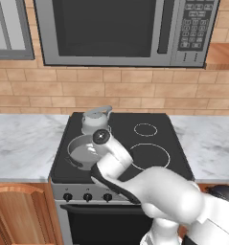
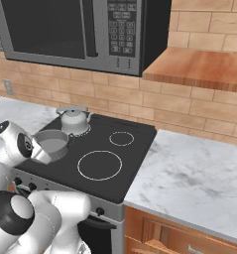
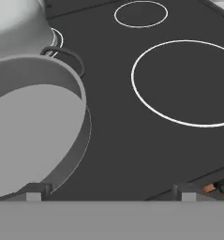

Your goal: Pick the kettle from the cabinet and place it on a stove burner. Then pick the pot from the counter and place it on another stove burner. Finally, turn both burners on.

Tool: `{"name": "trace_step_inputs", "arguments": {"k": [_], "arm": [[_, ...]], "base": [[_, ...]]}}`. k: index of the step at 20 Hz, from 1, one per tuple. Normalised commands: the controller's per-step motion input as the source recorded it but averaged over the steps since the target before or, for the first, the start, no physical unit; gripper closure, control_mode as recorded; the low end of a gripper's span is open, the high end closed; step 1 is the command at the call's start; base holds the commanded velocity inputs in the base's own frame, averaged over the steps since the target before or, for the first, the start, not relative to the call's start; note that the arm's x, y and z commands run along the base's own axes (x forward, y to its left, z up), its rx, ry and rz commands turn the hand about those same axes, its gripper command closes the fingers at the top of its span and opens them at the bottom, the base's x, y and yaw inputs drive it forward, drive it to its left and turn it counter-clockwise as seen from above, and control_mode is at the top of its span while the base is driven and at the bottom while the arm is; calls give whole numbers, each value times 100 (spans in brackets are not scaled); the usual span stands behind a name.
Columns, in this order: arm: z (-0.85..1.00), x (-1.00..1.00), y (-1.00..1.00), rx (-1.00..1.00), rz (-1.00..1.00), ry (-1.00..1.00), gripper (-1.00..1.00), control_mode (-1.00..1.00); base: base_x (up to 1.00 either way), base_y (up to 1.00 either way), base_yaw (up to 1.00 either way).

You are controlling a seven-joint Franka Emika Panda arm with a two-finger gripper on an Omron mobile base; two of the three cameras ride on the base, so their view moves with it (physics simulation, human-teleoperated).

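Note:
The kettle (image 1: 96,119) (image 2: 74,120) (image 3: 15,23) stands on the back left burner of the black stove (image 1: 154,139) (image 2: 135,149). Just in front of it, the lidless grey pot (image 1: 82,150) (image 2: 51,143) (image 3: 24,126) sits on the front left burner. My gripper (image 3: 111,193) hangs low over the stove's front, open, its fingertips (image 3: 33,192) wide apart with bare cooktop between them. The pot's rim lies beside the left tip. From the right base view, the hand (image 2: 40,155) is right next to the pot's front side.
Two ringed burners (image 1: 148,156) (image 1: 145,129) on the right are bare. Knobs (image 1: 87,196) (image 2: 99,211) line the stove's front panel. Marble counter (image 1: 20,143) (image 2: 189,173) flanks the stove. A microwave (image 1: 120,28) hangs above, and the wooden cabinet shelf (image 2: 204,67) is at the upper right.

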Motion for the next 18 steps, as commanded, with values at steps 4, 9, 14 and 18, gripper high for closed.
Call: {"name": "trace_step_inputs", "arguments": {"k": [4, 9, 14, 18], "arm": [[54, -12, 10, -27, 0, -20, -100, -100], [24, -39, 30, -23, 0, -18, -100, -100], [1, -30, 29, -15, 0, -9, -100, -100], [0, -7, 9, -2, 0, -2, -100, -100]], "base": [[0, 0, 0], [0, 0, 0], [0, 0, 0], [0, 0, 0]]}}
